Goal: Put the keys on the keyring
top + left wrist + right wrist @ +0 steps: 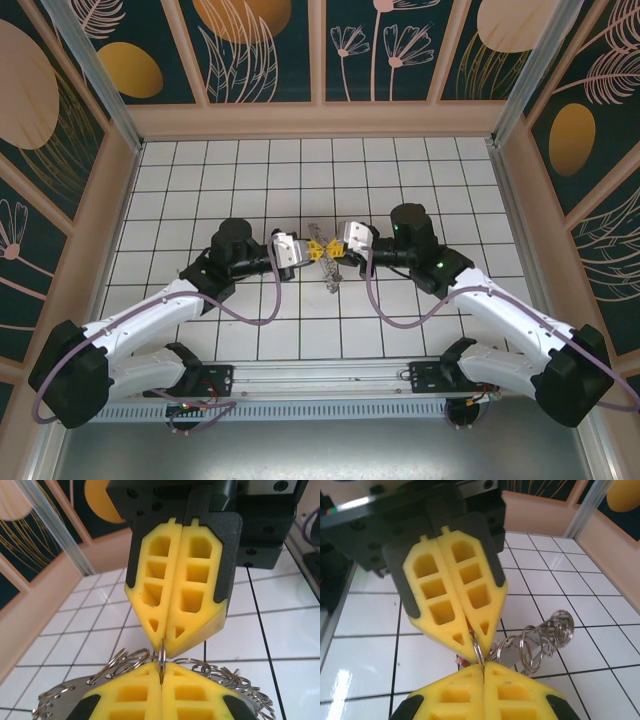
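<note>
Both grippers meet tip to tip over the middle of the table. My left gripper (313, 251) and right gripper (334, 251) are each shut on the same thin silvery ring of the keyring (162, 658), seen edge-on between the yellow fingertips (195, 630). Several small silvery rings and a flat metal piece hang from it (545, 635), trailing toward the near side (331, 278). From the right wrist, my own gripper (483, 667) pinches the keyring (479, 651) from below, and a bit of red, perhaps the red tag (460, 659), peeks out under the left fingers. The black-headed key is hidden.
White tiled floor (250, 190) lies open all around the grippers. Patterned walls (320, 50) with a peach ledge enclose the back and both sides. The arm bases and a metal rail (320, 375) run along the near edge.
</note>
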